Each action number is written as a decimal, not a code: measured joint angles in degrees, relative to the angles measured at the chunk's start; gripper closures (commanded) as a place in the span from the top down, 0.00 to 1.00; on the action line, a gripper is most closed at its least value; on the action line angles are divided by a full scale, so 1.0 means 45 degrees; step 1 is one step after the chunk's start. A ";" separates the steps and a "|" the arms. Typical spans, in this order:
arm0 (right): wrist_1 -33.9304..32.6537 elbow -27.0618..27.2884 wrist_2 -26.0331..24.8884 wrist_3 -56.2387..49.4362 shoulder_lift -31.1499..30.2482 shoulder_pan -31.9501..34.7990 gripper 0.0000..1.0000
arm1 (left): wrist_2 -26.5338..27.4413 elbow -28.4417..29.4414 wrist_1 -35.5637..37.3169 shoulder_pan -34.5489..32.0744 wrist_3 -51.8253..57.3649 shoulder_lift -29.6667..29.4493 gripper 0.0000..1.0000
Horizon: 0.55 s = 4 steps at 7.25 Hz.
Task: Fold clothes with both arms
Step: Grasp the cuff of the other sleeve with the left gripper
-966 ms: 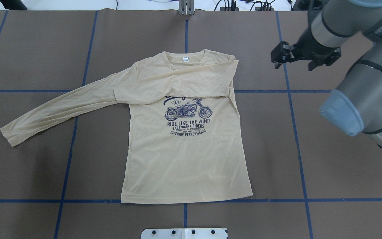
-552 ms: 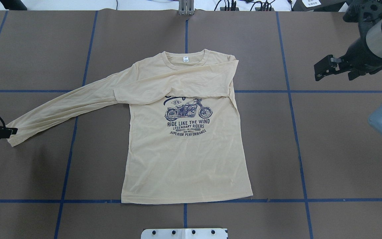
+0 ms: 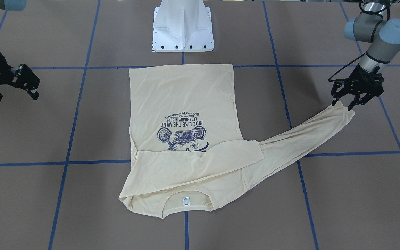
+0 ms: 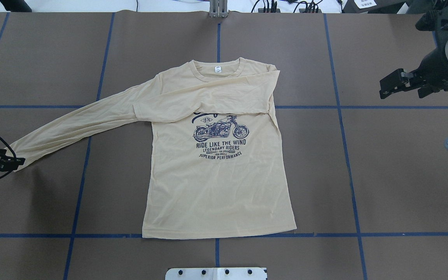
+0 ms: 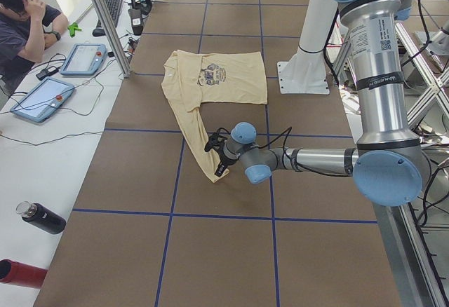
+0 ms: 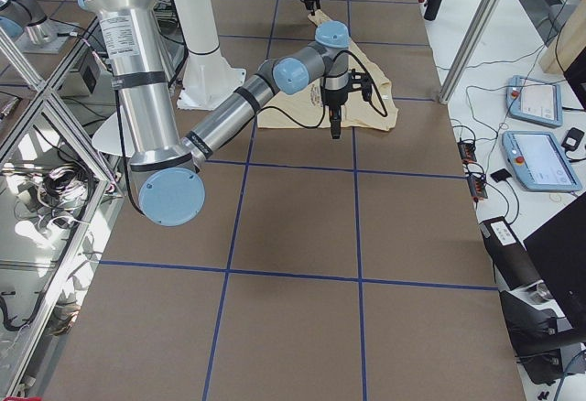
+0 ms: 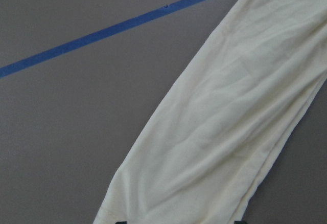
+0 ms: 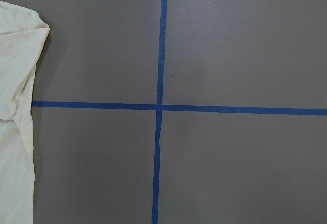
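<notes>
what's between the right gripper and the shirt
Only bare table with one blue tape line, seen in the overhead view. The open right gripper hangs clear of the shirt.

Cream shirt [image 4: 216, 186] with navy motorcycle print [image 4: 221, 132]; brown table [image 4: 403, 175], blue tape grid [image 4: 403, 234].

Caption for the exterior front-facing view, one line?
Left pincer open at the shirt's outstretched sleeve cuff; right pincer open, far from the cloth.

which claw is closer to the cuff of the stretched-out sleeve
Left. The left claw is open right at the cuff, straddling it. The right claw hangs over bare table beyond the shirt's other side.
</notes>
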 measured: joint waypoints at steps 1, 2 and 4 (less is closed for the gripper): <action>0.0002 -0.0006 0.0001 0.0011 -0.0005 -0.0004 0.99 | -0.0001 0.0038 0.0005 0.0071 0.0002 0.0000 0.24; 0.0004 -0.0008 -0.0001 0.0037 -0.0008 -0.0009 0.99 | -0.0014 0.0050 0.0012 0.0112 -0.0004 0.0007 0.05; 0.0009 -0.0009 -0.0019 0.0115 -0.0006 -0.0025 0.99 | -0.0032 0.0055 0.0015 0.0139 -0.0011 0.0118 0.00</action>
